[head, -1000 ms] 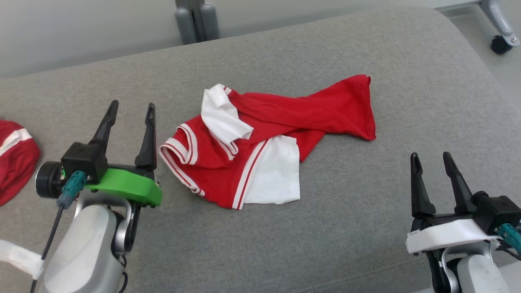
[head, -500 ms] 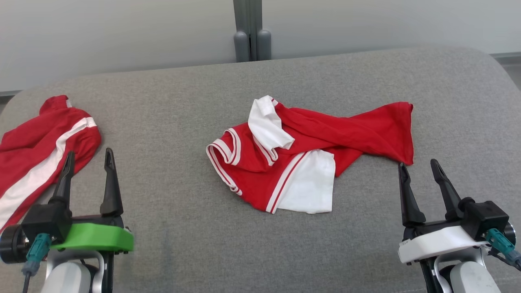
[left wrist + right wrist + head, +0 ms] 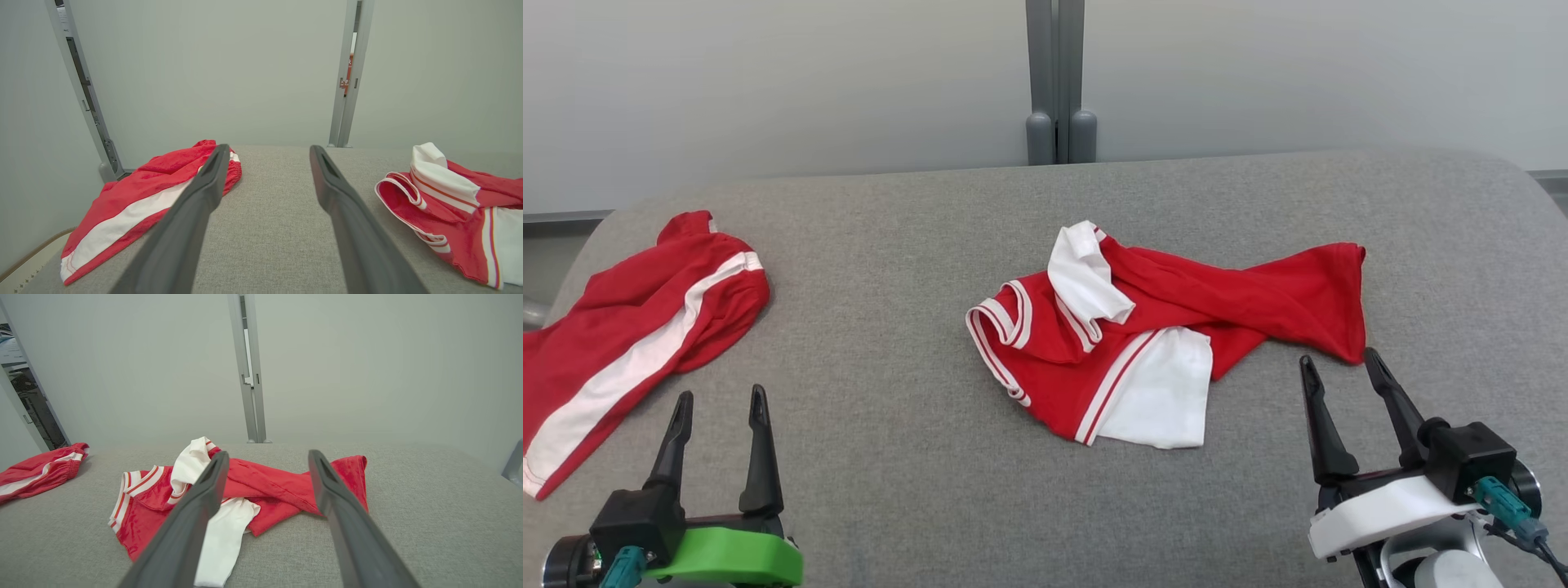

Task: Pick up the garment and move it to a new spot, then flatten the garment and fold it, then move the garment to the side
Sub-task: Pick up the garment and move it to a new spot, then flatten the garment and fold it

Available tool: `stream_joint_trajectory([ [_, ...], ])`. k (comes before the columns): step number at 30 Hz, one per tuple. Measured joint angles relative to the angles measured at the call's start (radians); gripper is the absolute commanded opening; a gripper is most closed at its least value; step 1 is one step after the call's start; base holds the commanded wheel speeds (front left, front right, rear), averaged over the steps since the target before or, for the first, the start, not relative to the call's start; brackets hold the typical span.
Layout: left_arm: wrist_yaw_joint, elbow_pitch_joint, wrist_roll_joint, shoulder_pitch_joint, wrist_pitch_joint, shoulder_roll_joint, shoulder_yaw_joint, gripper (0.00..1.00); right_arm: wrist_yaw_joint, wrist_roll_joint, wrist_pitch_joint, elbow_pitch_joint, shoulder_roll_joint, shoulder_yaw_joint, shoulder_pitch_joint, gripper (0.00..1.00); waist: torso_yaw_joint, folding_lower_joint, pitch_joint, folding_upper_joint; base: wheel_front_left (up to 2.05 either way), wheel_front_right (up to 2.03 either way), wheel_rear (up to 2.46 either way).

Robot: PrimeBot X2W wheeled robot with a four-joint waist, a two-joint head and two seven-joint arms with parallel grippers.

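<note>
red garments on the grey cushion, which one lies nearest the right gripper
The crumpled red-and-white top in the middle, its red end just beyond the right gripper; the striped red garment lies far left.

The left gripper point(image 3: 722, 394) has two long, dark, tapering fingers, a bright green moulded mount point(image 3: 727, 557) and a teal plug point(image 3: 623, 567). The right gripper point(image 3: 1339, 356) has matching fingers. Its white mount point(image 3: 1380, 508) carries a black block point(image 3: 1470, 459). Beside the white mount, a teal connector point(image 3: 1499, 500) trails a thin dark cable point(image 3: 1547, 551).
</note>
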Motion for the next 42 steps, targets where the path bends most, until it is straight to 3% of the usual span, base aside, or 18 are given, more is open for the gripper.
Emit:
stream_joint_trajectory([
  [8,-0.027,0.032,0.006,0.017,0.000,-0.014,-0.010,1.00,0.000,-0.007,0.023,-0.011,-0.007,0.020,0.028,1.00,0.003,0.0000,-0.018,0.0000,0.00,0.00,0.00],
  [42,-0.038,0.085,0.024,0.017,0.000,-0.053,-0.001,1.00,0.000,-0.014,0.038,-0.020,0.000,0.001,0.063,1.00,0.004,0.0000,-0.016,0.0000,0.00,0.00,0.00],
])
